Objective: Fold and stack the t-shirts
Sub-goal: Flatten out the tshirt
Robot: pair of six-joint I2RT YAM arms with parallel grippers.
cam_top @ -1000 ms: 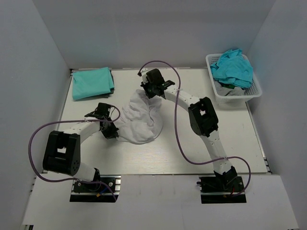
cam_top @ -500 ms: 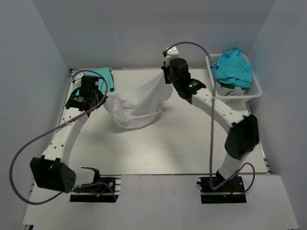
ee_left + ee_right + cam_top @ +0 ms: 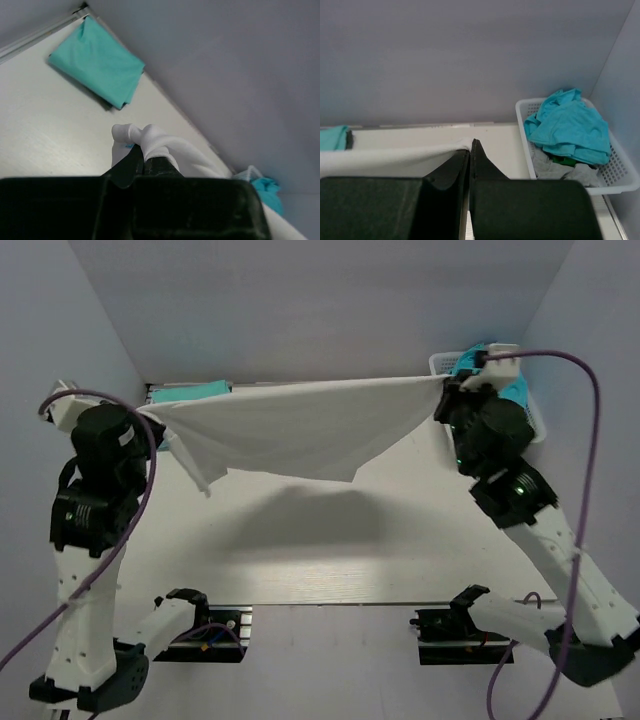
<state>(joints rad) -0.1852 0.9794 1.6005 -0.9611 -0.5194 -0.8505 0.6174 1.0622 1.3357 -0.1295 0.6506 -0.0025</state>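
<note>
The white t-shirt (image 3: pixel 290 430) hangs stretched wide in the air above the table, held at both ends. My left gripper (image 3: pixel 145 412) is shut on its left corner; in the left wrist view the white cloth (image 3: pixel 150 137) bunches over the closed fingertips (image 3: pixel 140 156). My right gripper (image 3: pixel 445 383) is shut on its right corner; the cloth edge (image 3: pixel 395 157) runs left from the closed jaws (image 3: pixel 470 145). A folded teal t-shirt (image 3: pixel 97 60) lies at the far left corner of the table, mostly hidden behind the white shirt in the top view (image 3: pixel 190 390).
A white lattice basket (image 3: pixel 615 175) at the far right holds crumpled teal t-shirts (image 3: pixel 570 125) and grey and green cloth. Grey walls enclose the table (image 3: pixel 400 540) on three sides. Both arm bases sit at the near edge.
Both grippers have risen and moved far apart, left to the left and right to the right, pulling the crumpled white t-shirt off the table into a taut wide span.
</note>
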